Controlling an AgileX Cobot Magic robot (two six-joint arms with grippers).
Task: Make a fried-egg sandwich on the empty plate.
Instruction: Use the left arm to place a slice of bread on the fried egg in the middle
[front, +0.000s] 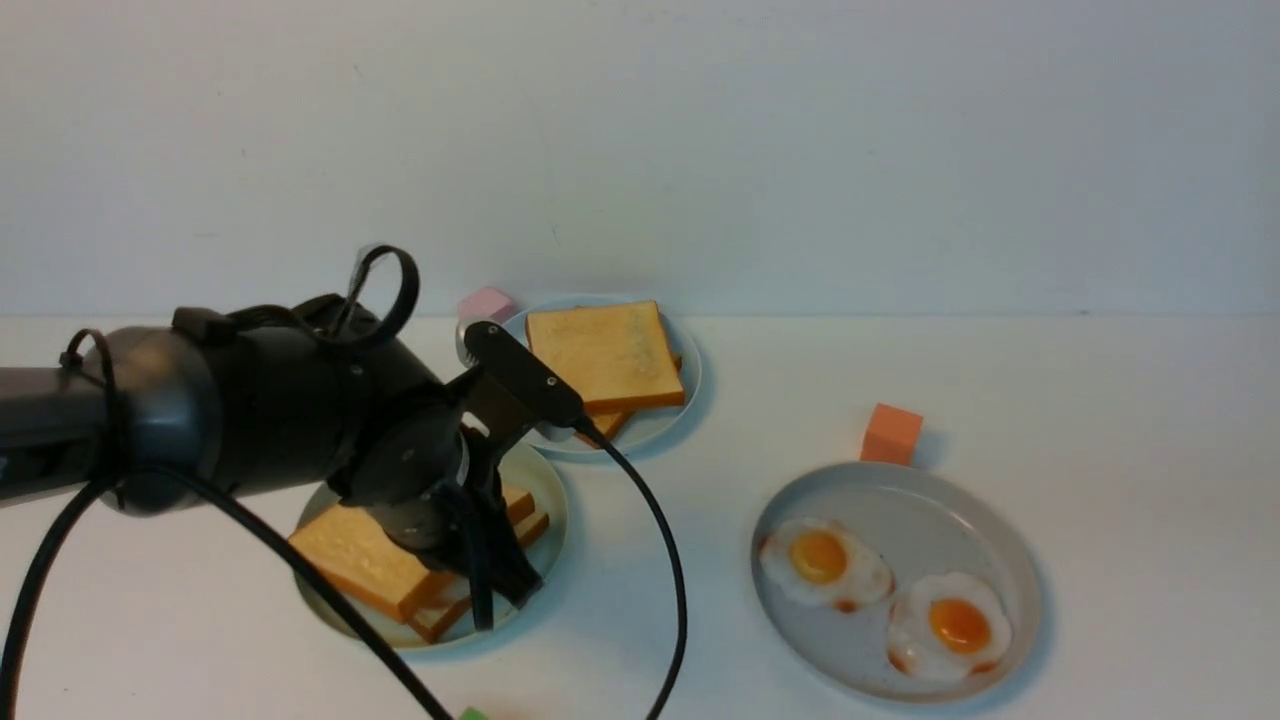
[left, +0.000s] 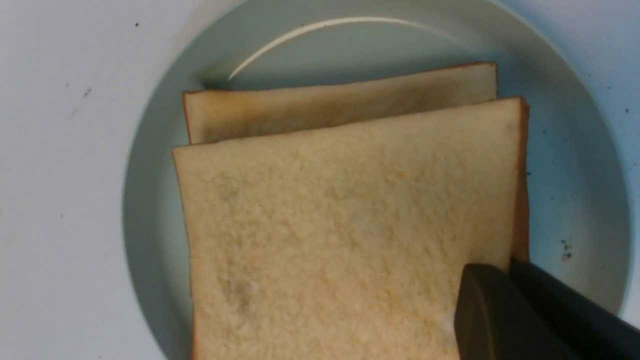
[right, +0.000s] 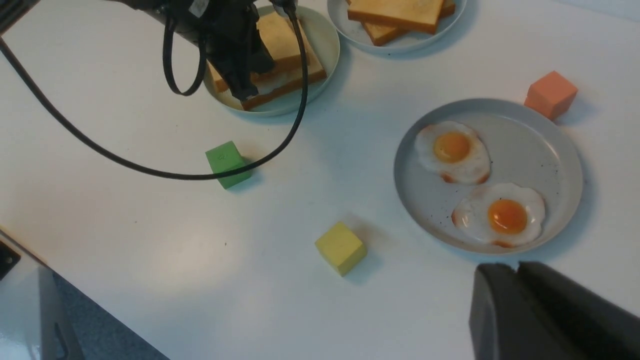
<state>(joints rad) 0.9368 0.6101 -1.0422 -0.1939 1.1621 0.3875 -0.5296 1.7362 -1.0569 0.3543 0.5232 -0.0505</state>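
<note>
The empty plate (front: 548, 492) is the mint-green one (left: 575, 175), and two toast slices now lie on it. The lower slice (left: 340, 102) rests flat. The upper slice (front: 360, 560) (left: 340, 225) sits over it, shifted and slightly tilted. My left gripper (front: 500, 600) (left: 510, 267) is shut and empty at the upper slice's crust edge. A pale strip shows between the slices (right: 272, 84); I cannot tell whether it is an egg. Two fried eggs (front: 825, 562) (front: 950, 625) lie on the grey-blue plate (front: 930, 505). My right gripper (right: 517, 267) hovers high over the table, jaws together and empty.
A pile of bare toast (front: 605, 355) sits on the speckled plate (front: 693, 380) behind. Around them are an orange cube (front: 890, 433), a pink cube (front: 487, 303), a green cube (right: 227, 163) and a yellow cube (right: 341, 247). The left arm's cable (front: 660, 540) loops over the table.
</note>
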